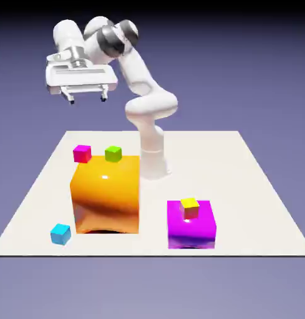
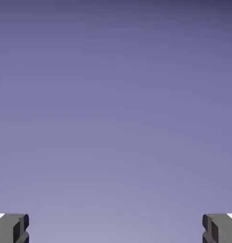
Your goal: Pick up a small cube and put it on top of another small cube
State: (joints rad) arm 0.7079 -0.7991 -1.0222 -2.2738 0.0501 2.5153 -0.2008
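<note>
One arm (image 1: 151, 106), raised and bent toward the exterior view's left, its gripper (image 1: 87, 99) high above the level of all the blocks, fingers spread wide with nothing between them. Hand view: plain blue-violet backdrop (image 2: 116, 118), one fingertip at each lower corner. Count: four tiny cubes, two big blocks, one pale tabletop (image 1: 248, 212). Tiny cubes, one each: cyan cube (image 1: 60, 234), magenta cube (image 1: 82, 154), green cube (image 1: 113, 154), yellow cube (image 1: 189, 208). Big: orange block (image 1: 107, 196), purple block (image 1: 191, 233). Cyan cube sits on the tabletop near the front edge, just beside the orange block on the exterior view's left. Magenta and green appear at the orange block's top edge; contact unclear. Yellow overlaps the purple block's top. Bare tabletop between the big blocks, and a broad stretch toward the exterior view's right edge.
</note>
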